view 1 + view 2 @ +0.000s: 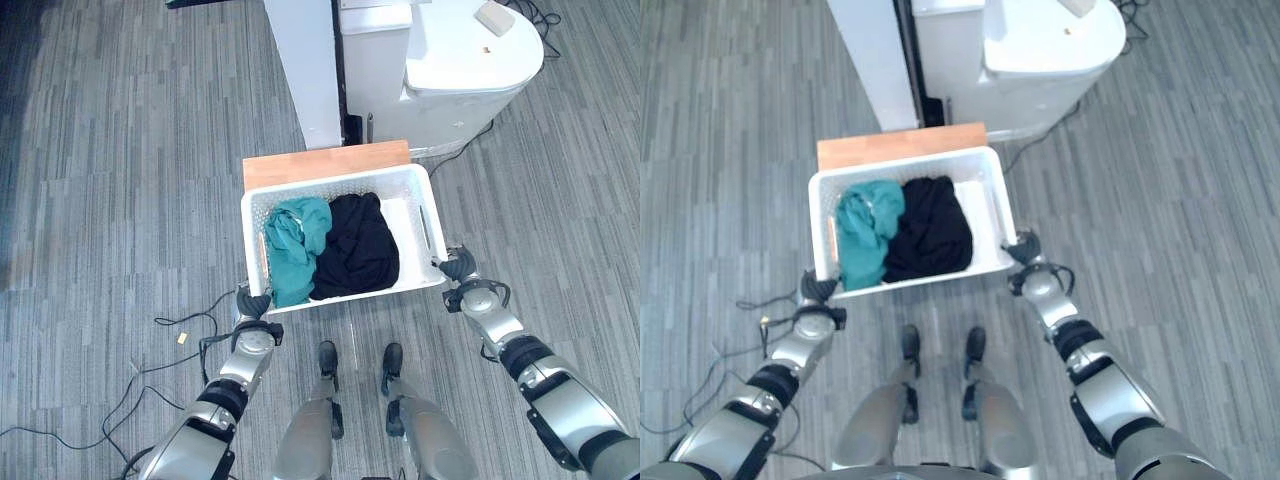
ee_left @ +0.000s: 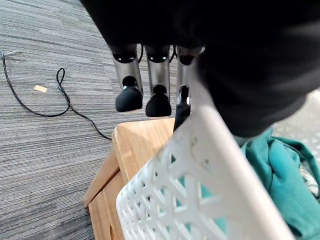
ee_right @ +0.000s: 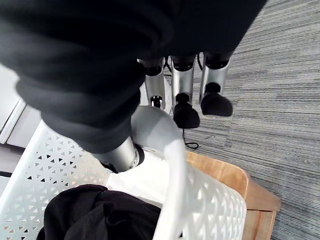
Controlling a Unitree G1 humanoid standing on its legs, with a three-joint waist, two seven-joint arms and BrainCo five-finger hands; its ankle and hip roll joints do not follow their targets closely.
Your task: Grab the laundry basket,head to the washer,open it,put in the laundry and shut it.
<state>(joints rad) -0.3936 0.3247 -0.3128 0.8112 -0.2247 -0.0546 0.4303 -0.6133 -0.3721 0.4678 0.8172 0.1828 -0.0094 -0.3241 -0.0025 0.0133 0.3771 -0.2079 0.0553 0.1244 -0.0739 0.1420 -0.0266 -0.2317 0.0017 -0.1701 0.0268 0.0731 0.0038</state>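
On the floor, left eye view: the white laundry basket [image 1: 430,215] sits on a low wooden stool [image 1: 325,163], with grey plank floor [image 1: 120,150] all around.
Basket contents: a teal garment [image 1: 296,243] lies on the robot's left side, a black garment [image 1: 355,245] just beside it on the right; the two touch.
Toilet: the white toilet [image 1: 455,60] stands past the stool, next to a white panel [image 1: 305,65].
Left hand, eye view: the left hand [image 1: 252,303] is at the basket's near left corner, touching the rim.
Right hand, eye view: the right hand [image 1: 458,268] is at the basket's near right corner, against the rim.
Right eye view: same layout; the basket rests on the stool in front of the toilet, one hand at each near corner.
Left wrist view: the dark-tipped fingers [image 2: 130,95] hang straight down outside the lattice wall, above the stool; the rim runs between fingers and thumb side; the thumb is hidden, so a clamp cannot be confirmed.
Right wrist view: the fingers [image 3: 185,107] extend straight outside the rim, while the thumb [image 3: 122,152] lies inside the basket wall; the rim passes between them.
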